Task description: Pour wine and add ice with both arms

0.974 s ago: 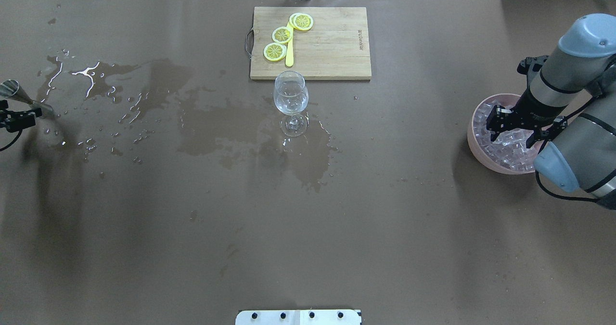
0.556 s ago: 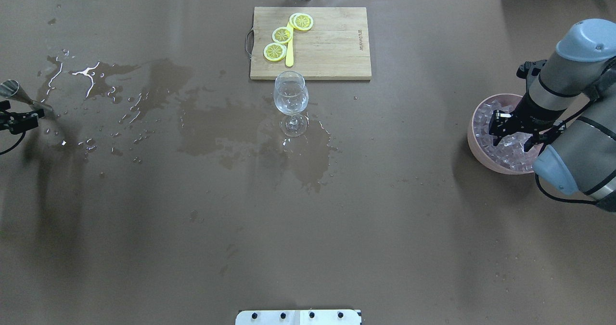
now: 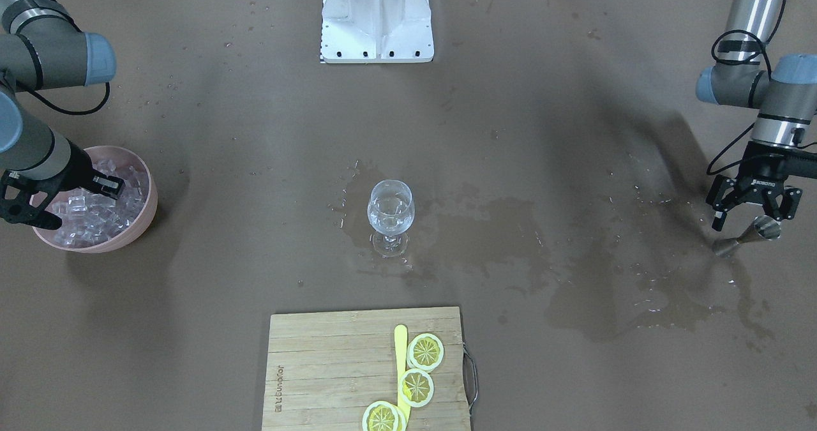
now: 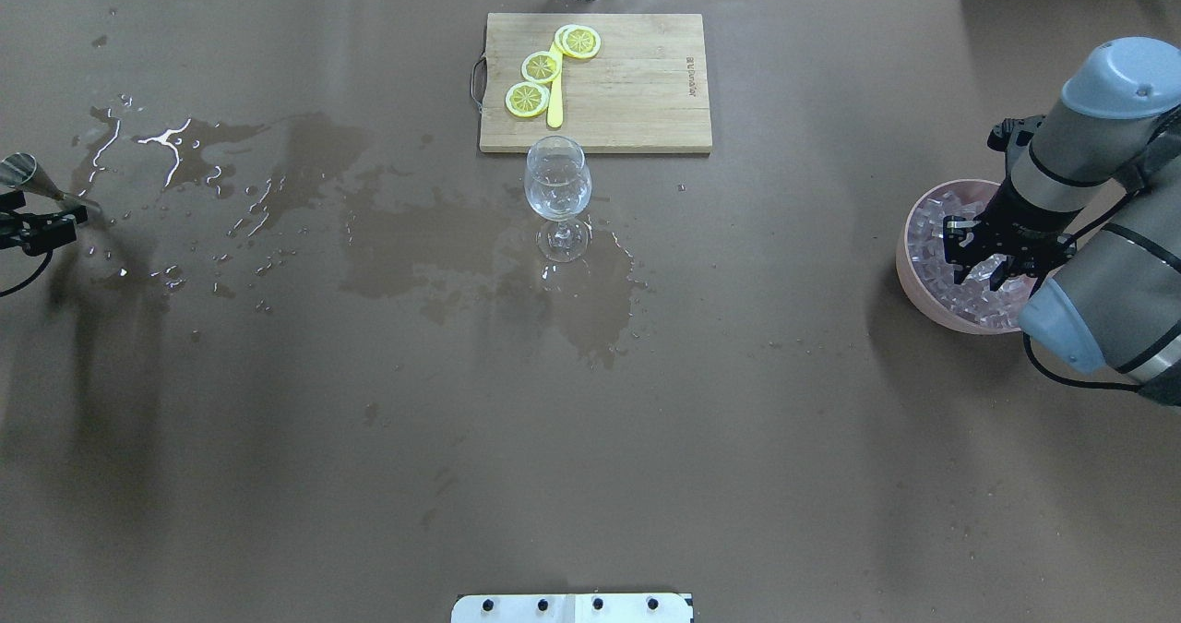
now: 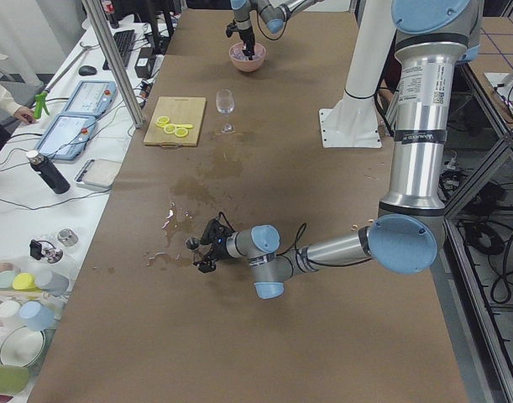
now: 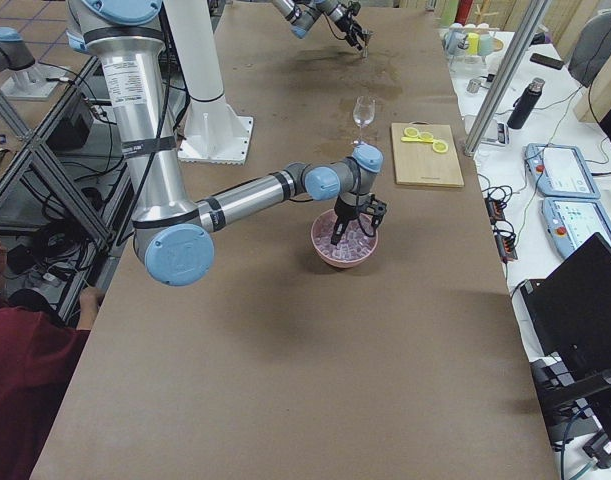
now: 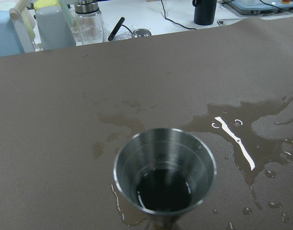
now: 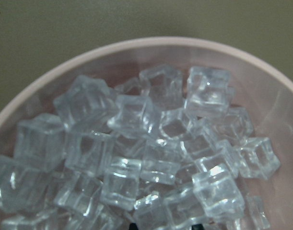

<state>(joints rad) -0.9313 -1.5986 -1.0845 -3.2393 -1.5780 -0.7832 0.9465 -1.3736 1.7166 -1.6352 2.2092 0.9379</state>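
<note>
Wine [image 7: 163, 191] is kept, at the far left of the overhead view, as a shallow pool in the metal jigger [image 3: 764, 228], which is stood upright in a wet ring. The left gripper [image 3: 752, 220] is set low beside it, its fingers seemingly spread to either side rather than pinched on it, so the measure is judged about to be grasped. Wet patches [image 4: 304, 157] are spread across the table [image 4: 590, 438] towards the wine glass [image 4: 556, 185], which is placed centrally, within both arms' reach, with a little clear liquid inside. Just behind it, lemon slices [image 4: 541, 66] are laid on the cutting board [image 4: 637, 88]. At the right, the ice [image 8: 132, 115] is heaped in the pink bowl [image 4: 909, 268], and the right gripper [image 4: 985, 270] is lowered into the heap with fingers apart and cubes between them, none yet clamped, apparently to be closed on one.
</note>
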